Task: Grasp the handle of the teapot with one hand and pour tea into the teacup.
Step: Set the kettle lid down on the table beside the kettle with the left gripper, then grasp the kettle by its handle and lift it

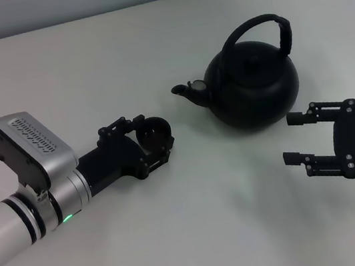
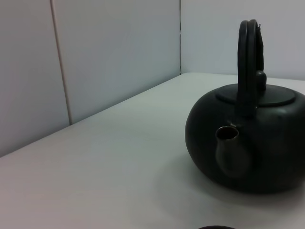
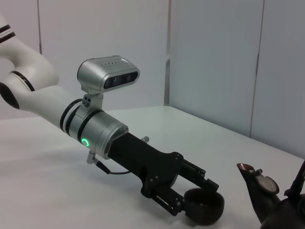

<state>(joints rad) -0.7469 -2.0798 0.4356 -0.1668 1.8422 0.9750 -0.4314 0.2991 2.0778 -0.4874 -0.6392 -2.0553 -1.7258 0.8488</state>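
Two hands, one teapot and one teacup are seen on a single pale worktop (image 1: 201, 237). Nearest the robot, at its right side, the right hand (image 1: 294, 137) is held well above the worktop with its two fingers spread apart and nothing between them; it is pointed toward the teapot and lies just beside the pot's body, without touching it. At the robot's left, the left hand (image 1: 157, 135) is stretched forward, and its fingers are closed around the one teacup (image 1: 152, 132), a small round black bowl that is gripped at its rim; in the right wrist view the same cup (image 3: 204, 206) is seen held at the fingertips, close to the worktop. Beyond and between the two hands, the one teapot (image 1: 254, 86) is stood upright on the worktop, its short spout (image 1: 188, 91) turned toward the teacup, with a clear gap left between them. Its single arched handle (image 1: 262, 25) is raised above the lid and is touched by neither hand. Farthest off, pale wall panels (image 2: 114, 52) are seen behind the worktop.
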